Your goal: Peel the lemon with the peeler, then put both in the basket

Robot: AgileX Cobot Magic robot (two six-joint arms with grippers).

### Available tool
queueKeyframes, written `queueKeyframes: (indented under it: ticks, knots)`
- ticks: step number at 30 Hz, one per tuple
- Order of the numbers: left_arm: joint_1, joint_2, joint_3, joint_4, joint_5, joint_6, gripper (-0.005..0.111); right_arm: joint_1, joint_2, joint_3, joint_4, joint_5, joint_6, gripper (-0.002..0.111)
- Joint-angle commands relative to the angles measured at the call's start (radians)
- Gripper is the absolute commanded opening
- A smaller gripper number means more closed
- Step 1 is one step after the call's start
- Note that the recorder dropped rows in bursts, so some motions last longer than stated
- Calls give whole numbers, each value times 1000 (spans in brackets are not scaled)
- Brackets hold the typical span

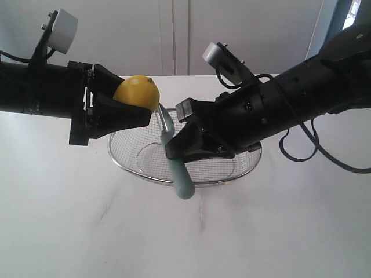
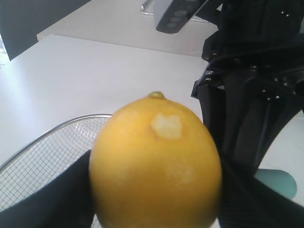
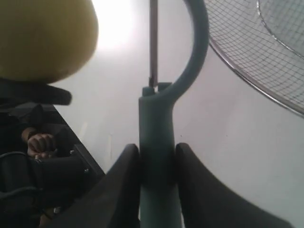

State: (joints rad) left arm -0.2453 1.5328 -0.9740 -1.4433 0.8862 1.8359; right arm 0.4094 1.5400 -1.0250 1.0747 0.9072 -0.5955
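Note:
My left gripper is shut on the yellow lemon, held in the air above the left rim of the wire basket. Close up, the lemon shows a small pale scraped patch near its nub. My right gripper is shut on the teal handle of the peeler, which stands nearly upright over the basket. Its curved head reaches up to just beside the lemon. From the right wrist, the peeler handle sits squeezed between both fingers, with the lemon close by.
The silver mesh basket rests on a white table. Both black arms meet over it, close to each other. A grey wall stands behind the table. The basket's rim lies beyond the peeler head.

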Motion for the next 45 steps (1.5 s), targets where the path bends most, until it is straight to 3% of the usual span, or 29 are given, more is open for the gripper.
queueKeyframes:
  ticks: [1,45]
  knots:
    - [4,-7,-5,-36,24,1,0,1,0,3,49,25,-39,0]
    - [4,-7,-5,-36,27,0,0,-1,-142,1,-18,-214,-1,0]
